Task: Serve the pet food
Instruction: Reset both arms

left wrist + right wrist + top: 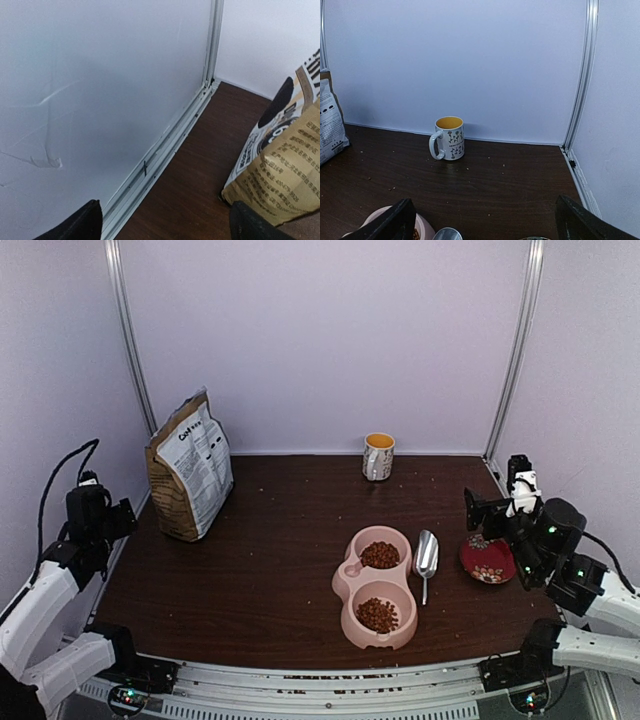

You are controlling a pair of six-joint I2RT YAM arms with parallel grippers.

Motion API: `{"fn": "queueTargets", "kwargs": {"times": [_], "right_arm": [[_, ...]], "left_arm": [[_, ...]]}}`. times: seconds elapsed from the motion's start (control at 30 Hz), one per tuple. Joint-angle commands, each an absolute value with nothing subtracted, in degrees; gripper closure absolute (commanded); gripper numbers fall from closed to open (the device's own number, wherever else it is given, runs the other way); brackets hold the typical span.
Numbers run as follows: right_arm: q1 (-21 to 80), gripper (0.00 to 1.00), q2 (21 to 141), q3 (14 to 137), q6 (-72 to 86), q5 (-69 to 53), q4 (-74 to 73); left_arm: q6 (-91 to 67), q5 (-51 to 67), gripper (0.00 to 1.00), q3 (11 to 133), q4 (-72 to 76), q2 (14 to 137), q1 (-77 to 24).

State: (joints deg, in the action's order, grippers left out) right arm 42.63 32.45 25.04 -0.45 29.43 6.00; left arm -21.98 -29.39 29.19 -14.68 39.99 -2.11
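The pet food shows as reddish-brown kibble in both wells of the pink double bowl (348, 580): the far well (380, 555) and the near well (377, 615). A metal scoop (426, 556) lies on the table just right of the bowl. My left gripper (100, 508) is open and empty at the table's left edge, near the brown paper bag (190, 465); its fingertips (80, 225) frame bare table. My right gripper (490, 508) is open and empty, raised above the table's right side. The bowl's rim (375, 216) and the scoop's tip (446, 233) show at the bottom of the right wrist view.
A white mug (378, 456) with a yellow inside stands at the back centre, also in the right wrist view (448, 138). A red patterned dish (487, 558) sits under the right arm. The bag (280, 165) fills the right of the left wrist view. Walls enclose three sides.
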Motion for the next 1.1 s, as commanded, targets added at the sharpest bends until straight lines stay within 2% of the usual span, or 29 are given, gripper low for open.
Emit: {"fn": "queueTargets", "kwargs": {"times": [0.0, 0.07, 0.13, 0.27, 0.57, 0.77, 0.93, 1.07], "right_arm": [[38.4, 0.00, 33.9, 22.2, 1.6, 29.8, 8.6], [36.7, 0.00, 35.3, 21.3, 2.0, 28.8, 9.6], [35.1, 0.00, 36.2, 20.4, 2.3, 28.2, 11.0], [31.6, 0.00, 38.5, 17.8, 3.2, 28.3, 16.0], [24.1, 0.00, 47.4, 16.4, 2.3, 27.1, 27.2], [19.6, 0.00, 54.6, 17.1, -1.0, 24.4, 33.3], [16.9, 0.00, 60.2, 13.3, -1.7, 21.8, 45.4], [16.2, 0.00, 64.8, 11.9, -3.5, 21.6, 53.2]], "left_arm": [[-20.5, -34.5, 0.13, 21.1, 9.5, 42.6, -2.4], [-19.9, -34.9, 0.15, 18.1, 17.7, 45.3, -2.4], [-18.2, -35.3, 0.14, 19.4, 17.8, 48.0, -2.4], [-13.1, -34.2, 0.13, 17.3, 29.3, 54.9, -2.3], [-4.2, -30.1, 0.03, 11.7, 55.8, 68.1, -2.3], [0.3, -24.7, 0.02, 10.0, 71.6, 78.2, -1.9], [0.0, -22.3, 0.02, 15.6, 60.4, 79.5, -1.4], [-1.0, -22.1, 0.02, 17.6, 60.3, 81.5, -0.5]]}}
